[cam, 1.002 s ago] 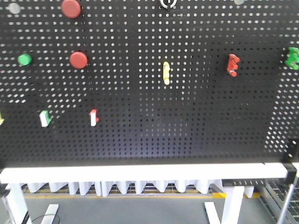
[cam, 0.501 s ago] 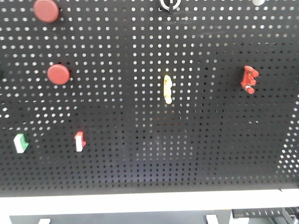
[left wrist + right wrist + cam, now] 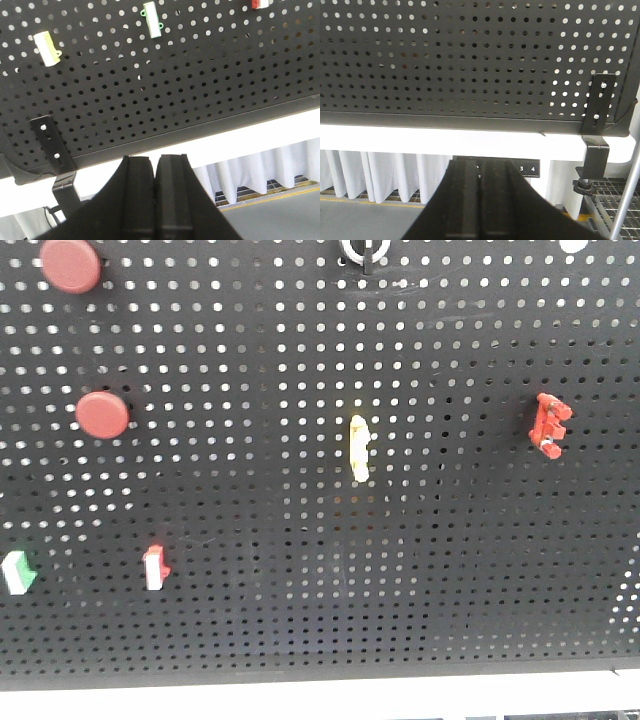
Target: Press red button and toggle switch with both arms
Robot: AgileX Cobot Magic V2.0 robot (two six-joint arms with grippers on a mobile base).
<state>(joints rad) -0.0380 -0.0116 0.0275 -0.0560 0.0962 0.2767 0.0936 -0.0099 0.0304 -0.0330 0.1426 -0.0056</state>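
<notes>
In the front view a black pegboard (image 3: 300, 620) fills the frame. Two round red buttons sit at the left: one (image 3: 103, 415) mid-height, one (image 3: 70, 265) at the top. The bright-red toggle switch (image 3: 550, 425) with notched prongs sits at the right. No gripper shows in the front view. My left gripper (image 3: 155, 161) is shut and empty, below the pegboard's lower edge (image 3: 200, 127). My right gripper (image 3: 479, 165) is shut and empty, also below the board's lower edge (image 3: 470, 120).
A pale yellow lever (image 3: 358, 448) is at the board's centre. A red-and-white rocker (image 3: 155, 568) and a green-and-white rocker (image 3: 17, 573) sit low left. The left wrist view shows a yellow-white rocker (image 3: 47, 48), a green-white rocker (image 3: 152, 19) and a mounting bracket (image 3: 52, 150). A clamp bracket (image 3: 597, 130) hangs at right.
The front view has closed in on the pegboard: the buttons slid left, the toggle switch slid right and down, and the white table's legs dropped out of the frame.
</notes>
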